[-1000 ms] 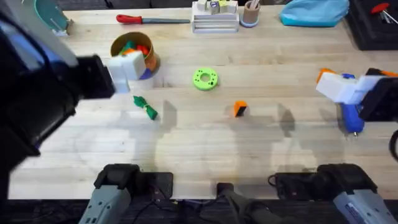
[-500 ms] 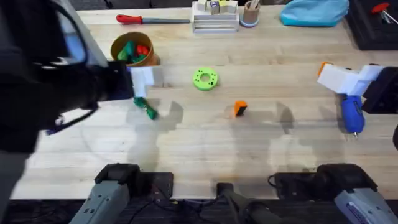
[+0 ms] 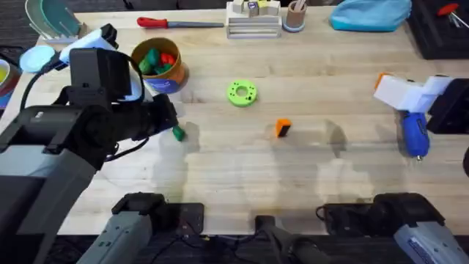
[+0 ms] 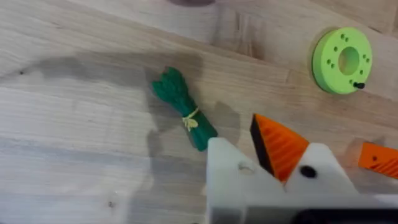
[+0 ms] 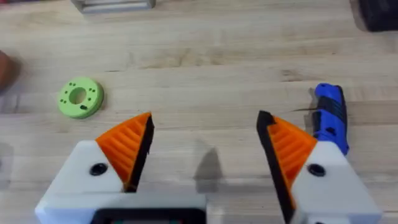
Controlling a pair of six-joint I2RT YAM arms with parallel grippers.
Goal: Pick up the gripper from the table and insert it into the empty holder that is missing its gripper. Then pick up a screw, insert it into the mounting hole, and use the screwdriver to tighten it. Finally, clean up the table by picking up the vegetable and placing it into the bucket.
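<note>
The thin green vegetable (image 4: 185, 116) (image 3: 178, 133) lies on the table just beyond my left gripper (image 4: 250, 148) (image 3: 165, 119), which hangs over it with its fingers close together and nothing held. One left finger is a bare white holder (image 4: 227, 177); the other carries an orange pad. The loose orange gripper (image 3: 282, 128) (image 4: 378, 159) lies mid-table. The bucket (image 3: 158, 64) stands behind the left arm with toy foods inside. My right gripper (image 5: 205, 134) (image 3: 396, 89) is open and empty, beside the blue screwdriver (image 5: 329, 117) (image 3: 414, 135).
A green ring disc (image 3: 242, 93) (image 5: 80, 98) lies between the bucket and the orange piece. A red-handled tool (image 3: 179, 23), a white rack (image 3: 253, 20) and a small pen cup (image 3: 295, 15) line the back edge. A blue cloth (image 3: 370, 15) sits back right.
My left arm has dropped from close under the camera and swung down toward the vegetable. The right gripper shifted slightly toward the back, then held still.
</note>
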